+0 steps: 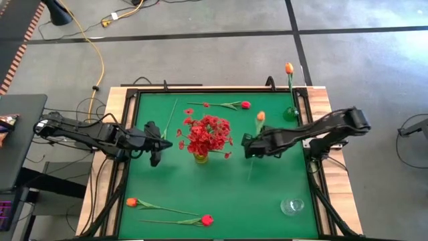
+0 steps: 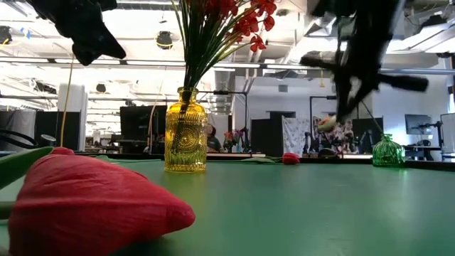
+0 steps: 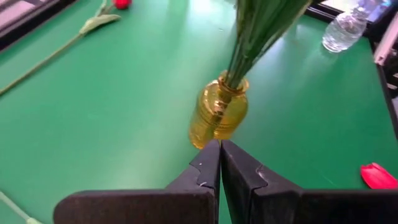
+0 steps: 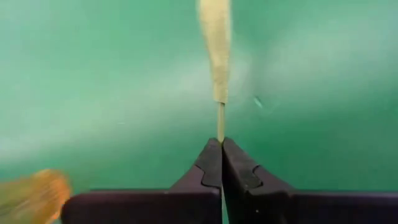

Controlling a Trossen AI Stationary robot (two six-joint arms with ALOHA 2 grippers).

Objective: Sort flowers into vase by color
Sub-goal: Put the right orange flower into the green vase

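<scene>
My right gripper [image 1: 245, 146] hovers just right of the yellow vase [image 1: 200, 158] and is shut on an orange tulip [image 1: 260, 116]. Bushy red sprigs [image 1: 208, 134] stand in that vase [image 3: 217, 112]. My left gripper [image 1: 167, 143] is shut, slanting down, just left of the vase [image 3: 220, 144]. A thin bare green stem [image 1: 171, 117] runs from beside it toward the far edge. Another orange tulip [image 1: 289, 67] stands in the green vase [image 1: 291, 112]. A red tulip [image 1: 245, 104] lies on the far part of the mat. My left gripper: I cannot tell whether it touches the thin green stem beside it; nothing shows between its fingers in the wrist view. My right gripper pinches the orange tulip's thin stem [image 4: 221, 127] between its two fingers, below a pale leaf [image 4: 214, 50]. The fingers come steeply down from the table's right, across the stem. The flower is lifted clear; its bud points toward the far edge and its stem end [image 1: 251, 175] toward the near edge.
An orange tulip [image 1: 132, 201] and a red tulip [image 1: 207, 219] lie near the near edge; the red bud [image 2: 92, 199] fills the low view's left. A clear glass vase [image 1: 292, 205] stands near right. A raised black frame [image 1: 131, 100] rims the green mat.
</scene>
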